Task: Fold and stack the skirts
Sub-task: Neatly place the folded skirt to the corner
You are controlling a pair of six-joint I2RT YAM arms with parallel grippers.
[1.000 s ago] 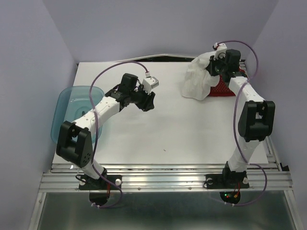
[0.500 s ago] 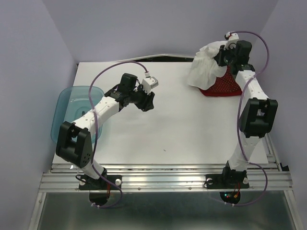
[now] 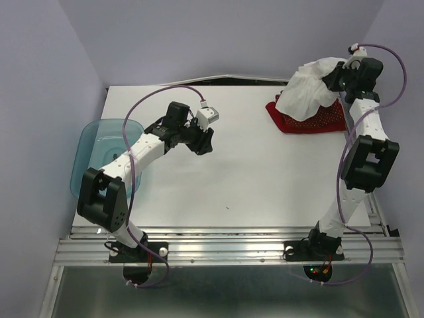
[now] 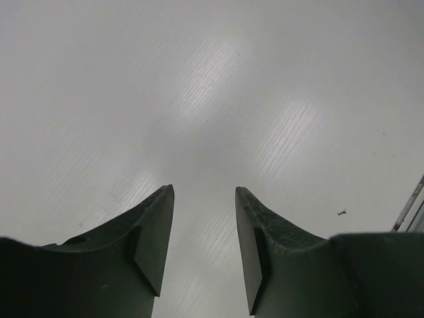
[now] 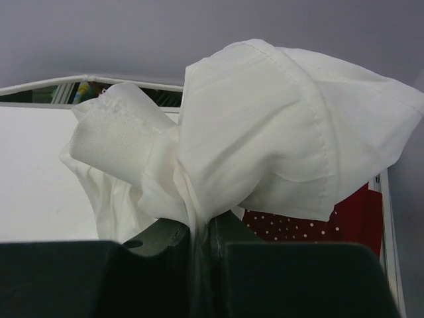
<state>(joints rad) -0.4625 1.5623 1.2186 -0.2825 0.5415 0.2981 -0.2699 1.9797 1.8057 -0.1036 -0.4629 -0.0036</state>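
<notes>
We've got the right tool [image 3: 336,78] up over the far right corner of the bench [image 3: 252,179], jaws pinched nearly together on a bunch of the white skirt [image 3: 306,94]. In the right wrist cam the cloth runs straight down into the narrow slit btw the two fingers, and the rest balloons out above and to both sides in a wrinkly lump w/ a stitched hem showing. From the top cam the white skirt hangs off that tool toward the left and droops over the red polka-dot skirt [image 3: 317,120], which lies on the bench at the far right, directly below. Can't tell if the white cloth actually rests on the red one or just hangs over it. The red skirt's left corner pokes out past the white fabric, and in the wrist cam a strip of red w/ white dots peeks out under the white at lower right. The left tool [image 3: 207,140] is well apart from all that, over the left-middle of the bench, pointing down at a slant. Its fingers are part-way open and holding nothing, w/ only plain bench surface showing btw them in the left wrist cam. A teal plastic tub [image 3: 99,146] sits at the left edge of the bench.
</notes>
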